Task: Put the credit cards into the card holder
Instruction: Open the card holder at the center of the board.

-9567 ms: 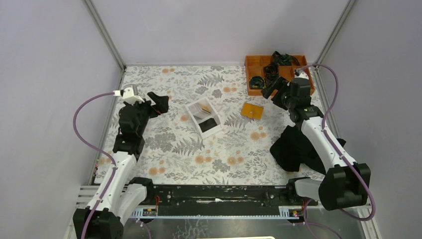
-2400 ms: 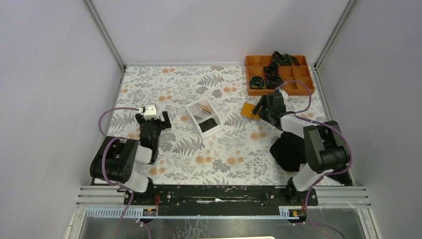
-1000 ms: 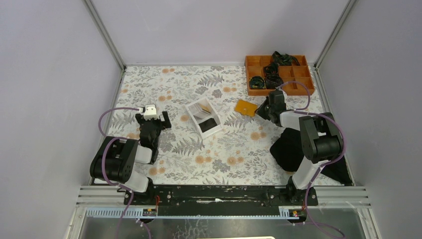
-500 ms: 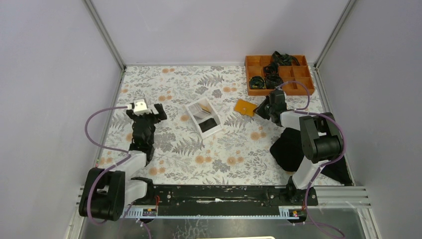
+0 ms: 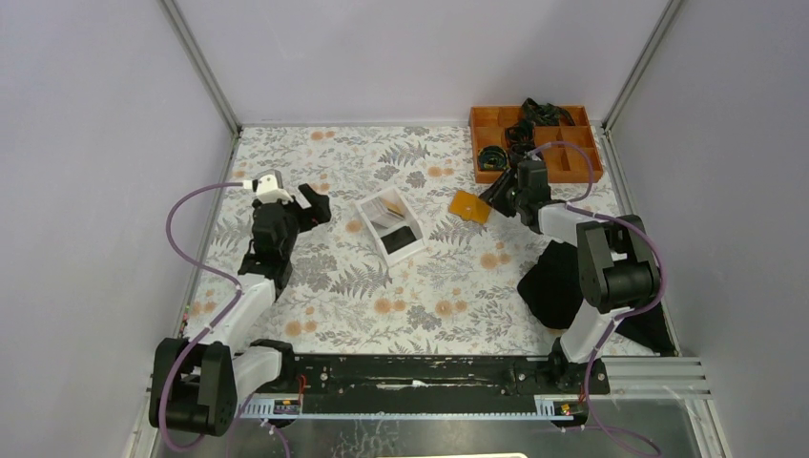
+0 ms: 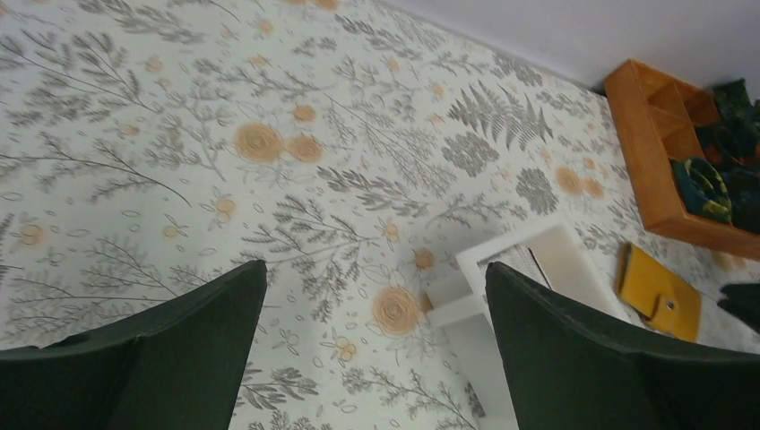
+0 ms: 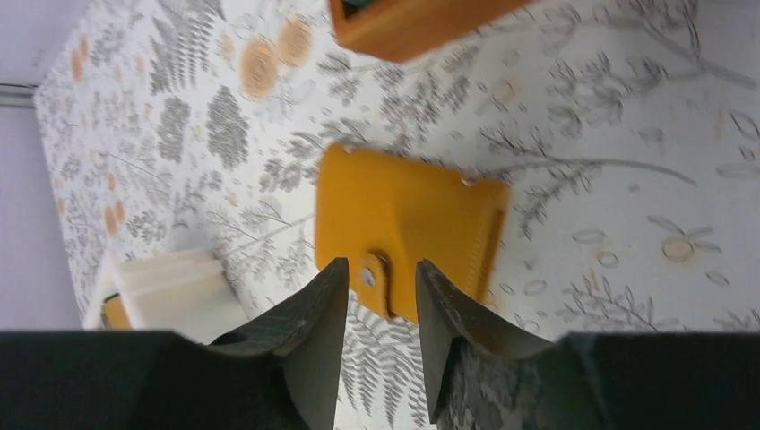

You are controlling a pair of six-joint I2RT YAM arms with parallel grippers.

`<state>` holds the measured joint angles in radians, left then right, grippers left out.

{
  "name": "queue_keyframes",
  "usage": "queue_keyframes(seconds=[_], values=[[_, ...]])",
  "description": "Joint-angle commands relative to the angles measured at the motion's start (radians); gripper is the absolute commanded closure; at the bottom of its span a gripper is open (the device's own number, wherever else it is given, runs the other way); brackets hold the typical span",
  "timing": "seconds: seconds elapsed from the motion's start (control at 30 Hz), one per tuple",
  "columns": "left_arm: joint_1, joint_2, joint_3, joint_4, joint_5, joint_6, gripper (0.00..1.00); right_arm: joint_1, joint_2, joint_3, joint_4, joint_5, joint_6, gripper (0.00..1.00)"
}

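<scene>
Card holder (image 7: 408,224) lies shut on tabletop (image 5: 420,286), right of white box (image 5: 391,225) — right pincer (image 7: 381,273) part-open just short of its clasp, gripping nothing, probably to unfasten it; left pincer (image 6: 376,278) wide open, empty.

1. The small orange-tan folding card holder (image 5: 466,204) lies flat on the floral-patterned surface (image 5: 420,286), just beside the right gripper (image 5: 493,197) tips.
2. Further left of that gripper, a white rectangular box (image 5: 366,212) holds thin plastic credit cards (image 5: 401,236), dark and pale.
3. The left gripper (image 5: 316,205) hovers near the box's other side, apart from it.
4. An orange compartment tray (image 5: 570,171) sits behind the right gripper. A black cloth (image 5: 558,286) lies nearer its base.
</scene>
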<state>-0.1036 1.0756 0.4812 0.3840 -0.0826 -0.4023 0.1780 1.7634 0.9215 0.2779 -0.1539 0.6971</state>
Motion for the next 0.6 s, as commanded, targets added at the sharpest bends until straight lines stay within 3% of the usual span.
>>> queue_keyframes(seconds=[0.0, 0.2, 0.57], values=[[0.005, 0.018, 0.061, -0.096, 0.113, -0.055, 0.00, 0.017, 0.015, 0.093, -0.012, -0.045, -0.041, 0.58], [0.007, 0.088, 0.131, -0.174, 0.213, -0.079, 0.00, 0.037, 0.072, 0.141, -0.037, -0.066, -0.040, 0.57], [0.007, 0.060, 0.110, -0.192, 0.251, -0.043, 0.00, 0.083, 0.134, 0.154, -0.052, -0.068, -0.042, 0.57]])
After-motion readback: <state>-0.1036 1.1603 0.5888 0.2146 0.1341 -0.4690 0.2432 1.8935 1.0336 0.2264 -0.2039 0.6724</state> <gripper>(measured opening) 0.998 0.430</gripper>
